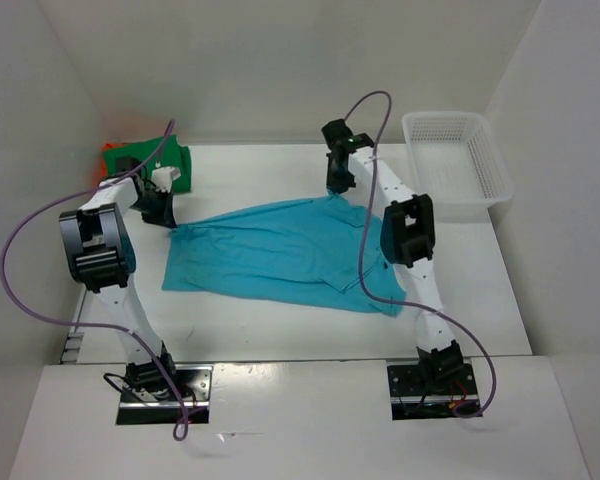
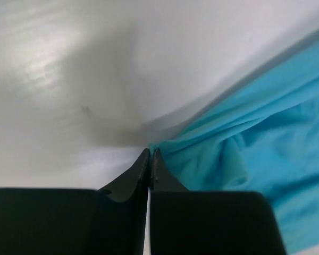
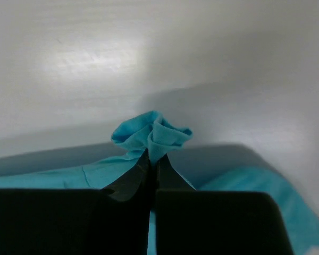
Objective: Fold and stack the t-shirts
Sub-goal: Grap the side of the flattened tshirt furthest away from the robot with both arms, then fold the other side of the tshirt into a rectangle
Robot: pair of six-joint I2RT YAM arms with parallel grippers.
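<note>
**On the table, both grippers pinch the turquoise t-shirt (image 1: 280, 255)**

In the top view, you see the turquoise t-shirt spread flat mid-table (image 1: 280, 340), its long axis running left to right. You cannot tell from here which end is the collar. The left gripper (image 1: 165, 215) sits at its far-left corner and the right gripper (image 1: 337, 190) at its far edge toward the right. The right arm crosses over the shirt's right end and hides part of it. Count three shirts. The green t-shirt (image 1: 177, 160) and the orange t-shirt (image 1: 113, 148) lie bunched in the far-left corner, the orange one only a sliver behind the green, and both are partly covered by the left arm. One white mesh basket (image 1: 458, 165) stands at the far right.

In the left wrist view, your fingers (image 2: 143, 170) are pressed together on a corner of the turquoise cloth (image 2: 266, 133), which fans out to the right and is cut off by the frame edge.

In the right wrist view, the fingers (image 3: 141, 172) are closed on a small gathered tuft of the same cloth (image 3: 151, 133), raised off the table surface (image 3: 149, 53). The rest of the shirt is blurred below.
</note>
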